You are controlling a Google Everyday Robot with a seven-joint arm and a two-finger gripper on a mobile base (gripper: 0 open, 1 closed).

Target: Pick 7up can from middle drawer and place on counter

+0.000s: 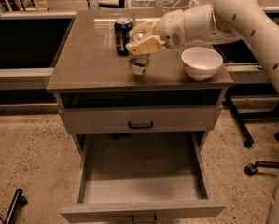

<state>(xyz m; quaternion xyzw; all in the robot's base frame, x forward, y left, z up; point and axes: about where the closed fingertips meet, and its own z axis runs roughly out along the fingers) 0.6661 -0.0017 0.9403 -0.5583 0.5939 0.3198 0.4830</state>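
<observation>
My gripper (141, 42) is over the middle of the counter (90, 62), letting go of the 7up can (139, 63). The pale can is upright between the yellowish fingers (146, 44), its base at or just above the counter top; I cannot tell whether it touches. The middle drawer (141, 190) stands pulled open below, its grey floor bare. The white arm reaches in from the upper right.
A dark blue can (122, 35) stands on the counter just left and behind the gripper. A white bowl (202, 62) sits to the right near the counter's front edge. A shut drawer front (140, 120) lies above the open drawer. Chair bases stand at the right.
</observation>
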